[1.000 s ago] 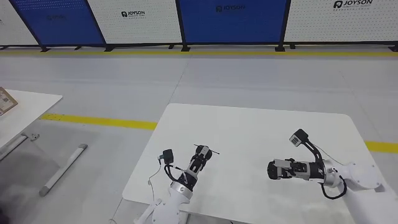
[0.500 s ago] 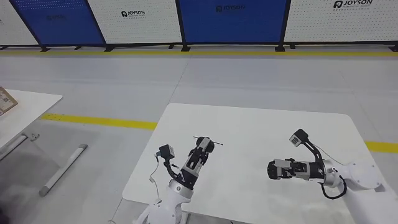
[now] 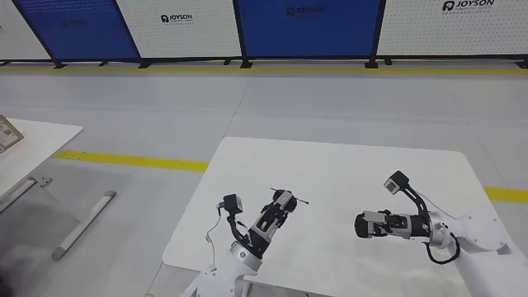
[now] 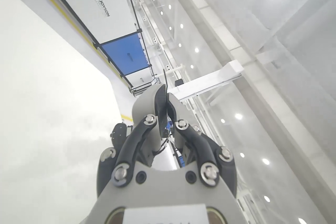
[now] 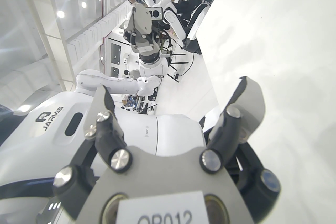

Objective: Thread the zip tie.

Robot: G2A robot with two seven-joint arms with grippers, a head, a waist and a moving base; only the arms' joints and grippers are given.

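A: Count?
B: One zip tie [image 3: 289, 196]. Two end effectors. One white desk [image 3: 375, 161] below both.

A: Where is the zip tie?
B: In the left end effector [image 3: 282, 204], held up off the desk, over its front left part. The fingers are pressed together on it, pinching near mid-length. In the top view both ends stick out sideways past the tips. From the left wrist, the left end effector [image 4: 166, 95] has one thin end of the zip tie [image 4: 165, 77] poking beyond the tips. The dark pads [image 4: 159, 104] cover the clamped stretch.

A: The other arm?
B: The right end effector [image 3: 360, 224] is over the desk's right half, well apart from the zip tie and pointing toward it. Its fingers are spread wide.

A: Materials, shapes?
B: Zip tie: black, thin, a flat straight strip. Fingers: grey shells, dark pads, black links with shiny round screws. Desk: smooth white top, rounded corners.

A: Surroundings?
B: Pale grey floor [image 3: 247, 103] with a yellow line [image 3: 132, 160]. A row of blue and white pegboard panels [image 3: 309, 12] behind. A second desk [image 3: 37, 140] off to the left.
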